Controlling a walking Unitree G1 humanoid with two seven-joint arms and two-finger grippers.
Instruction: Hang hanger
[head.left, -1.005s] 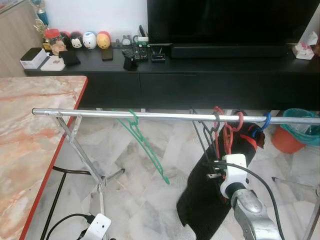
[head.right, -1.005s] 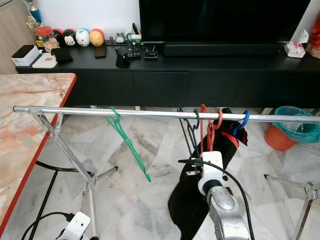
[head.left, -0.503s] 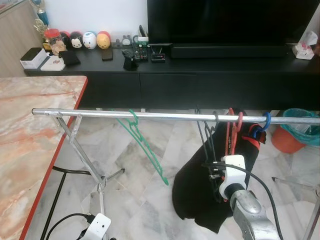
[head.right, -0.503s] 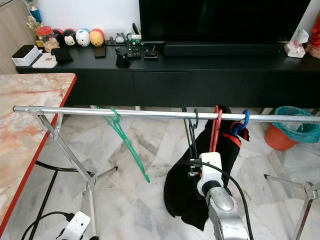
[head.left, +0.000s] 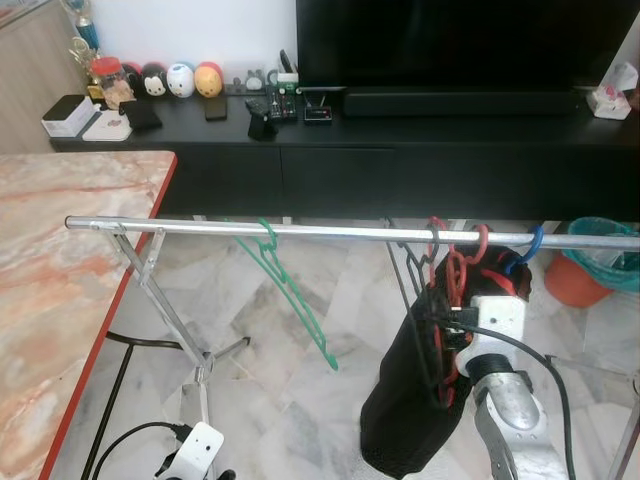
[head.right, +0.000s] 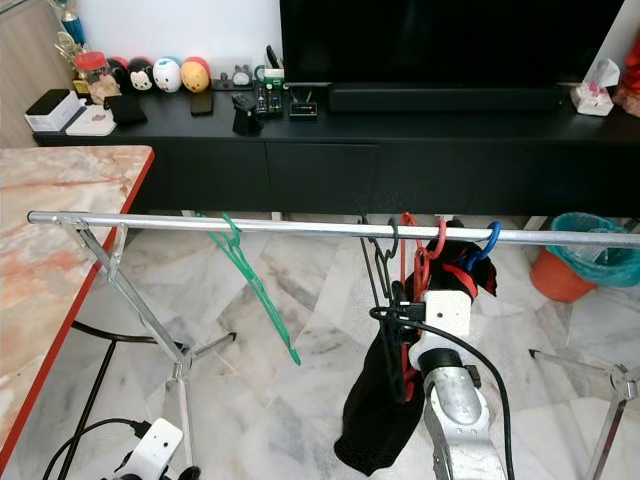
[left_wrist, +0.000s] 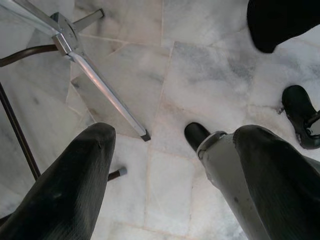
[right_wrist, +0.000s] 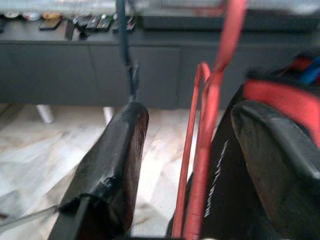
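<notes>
A silver clothes rail (head.left: 200, 227) runs across in front of me. An empty green hanger (head.left: 292, 302) hangs near its middle. Further right hang a black hanger (head.left: 410, 265), red hangers (head.left: 452, 272) and a blue hook (head.left: 531, 244), with a black garment (head.left: 400, 420) with a red collar drooping below them. My right gripper (head.left: 440, 312) is just under the rail among these hangers. In the right wrist view its fingers (right_wrist: 112, 160) stand open, a red hanger (right_wrist: 206, 145) between them, the garment against the other finger. My left gripper (left_wrist: 175, 132) hangs open over the floor.
A marble table with a red edge (head.left: 70, 280) is at my left. The rail's folding leg (head.left: 165, 310) is on the marble floor; the cables are attached to my grippers. A black TV console (head.left: 400, 150) stands behind, and an orange bin (head.left: 590, 270) at far right. My foot (left_wrist: 197, 136) is below.
The black garment swung out to the left and has now bunched back under the red hangers. My right wrist has shifted slightly right and up toward the rail.
</notes>
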